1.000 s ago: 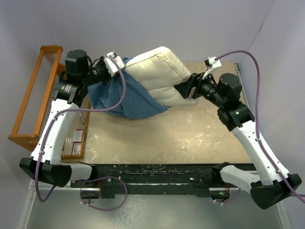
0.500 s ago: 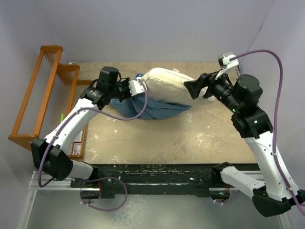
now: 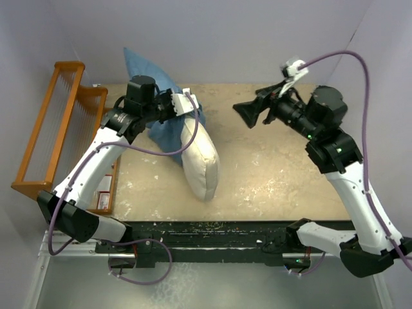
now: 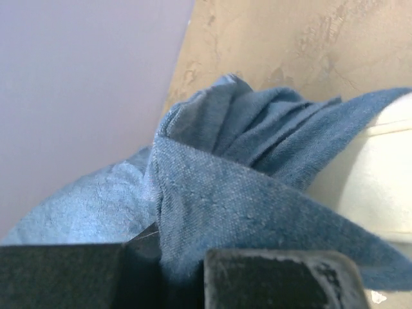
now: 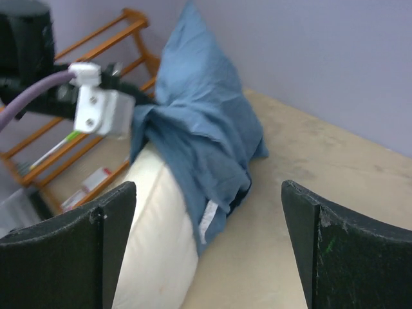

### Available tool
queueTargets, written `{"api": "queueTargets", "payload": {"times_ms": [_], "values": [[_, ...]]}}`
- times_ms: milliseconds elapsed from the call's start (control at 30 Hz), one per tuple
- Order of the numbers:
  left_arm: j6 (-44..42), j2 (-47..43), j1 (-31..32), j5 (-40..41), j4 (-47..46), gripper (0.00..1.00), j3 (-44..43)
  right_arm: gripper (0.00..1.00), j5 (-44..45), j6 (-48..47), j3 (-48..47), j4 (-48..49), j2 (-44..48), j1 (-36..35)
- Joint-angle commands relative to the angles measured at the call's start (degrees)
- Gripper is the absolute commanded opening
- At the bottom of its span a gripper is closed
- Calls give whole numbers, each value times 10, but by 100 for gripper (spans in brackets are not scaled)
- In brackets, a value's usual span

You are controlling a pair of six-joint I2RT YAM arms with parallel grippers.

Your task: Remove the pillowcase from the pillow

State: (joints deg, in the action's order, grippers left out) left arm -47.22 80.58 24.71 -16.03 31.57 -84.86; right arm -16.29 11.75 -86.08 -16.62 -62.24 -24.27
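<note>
— Dropped, hasn't it? A second ago the pillow [image 3: 199, 164] hung between both grippers; now it hangs from the left one, and the right gripper [image 3: 243, 114] has let go and drawn off.

— Yes. Nearest the robot is the pillow's bare cream end, about level with the near end of the wooden rack [image 3: 69, 66] and well to the right of it. Its long axis runs from there towards the back wall [image 3: 225, 38], leaning slightly towards the rack.

— And the pillowcase [image 3: 164, 138]?

— Bunched over the pillow's far end only, level with the rack's far half, one corner standing up against the back wall. The left gripper [image 4: 164, 277] is clamped tight on a fold of that blue cloth.

— The right one is empty?

— Empty, jaws spread wide, hanging over the table on the pillow's side away from the rack, well apart from it, pointing towards the pillow's far end.

— What does the next move turn on?

— That axis, probably. The cream body stretches towards the robot while the cloth is held at the far end, so the sack should slide off along the axis, away from the robot. The left gripper already has the cloth; the right is free, and the pillow lies towards the rack from it.
</note>
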Motion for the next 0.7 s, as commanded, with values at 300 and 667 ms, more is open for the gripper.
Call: {"api": "queueTargets", "payload": {"times_ms": [300,667], "values": [[55,6,73,51,17,0,-71,95,99,38,87,78,-56,-237],[104,32,73,12,38,0,-100,90,191,0,112,1,-87,-268]]}}
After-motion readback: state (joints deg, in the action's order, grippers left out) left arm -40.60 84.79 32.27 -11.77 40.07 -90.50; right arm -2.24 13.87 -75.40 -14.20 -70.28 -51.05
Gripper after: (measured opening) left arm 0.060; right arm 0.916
